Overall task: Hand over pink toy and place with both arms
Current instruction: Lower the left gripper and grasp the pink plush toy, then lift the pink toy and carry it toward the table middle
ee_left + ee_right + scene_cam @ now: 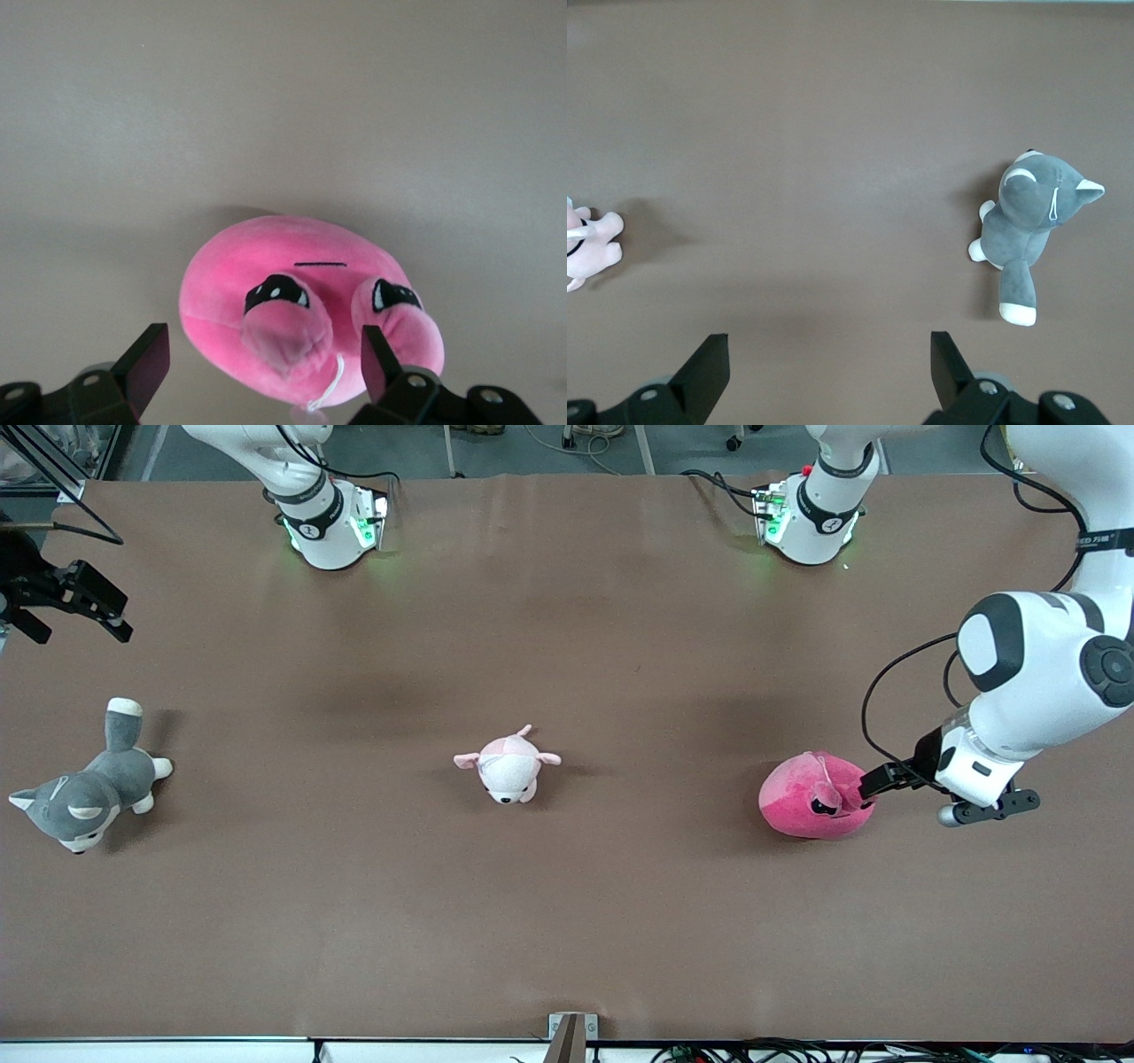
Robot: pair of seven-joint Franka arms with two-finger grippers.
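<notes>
The pink toy lies on the brown table toward the left arm's end, a round hot-pink plush with dark sleepy eyes and a thin line mouth. My left gripper is raised above the toy's side, at its edge toward the left arm's end. In the left wrist view the toy fills the space ahead, and the left gripper is open with its jaws above the toy's near edge, not closed on it. My right gripper is open and empty in the air over the right arm's end of the table.
A small pale pink-and-white plush lies at the table's middle and shows at the edge of the right wrist view. A grey-and-white plush animal lies at the right arm's end. Both arm bases stand along the table's robot edge.
</notes>
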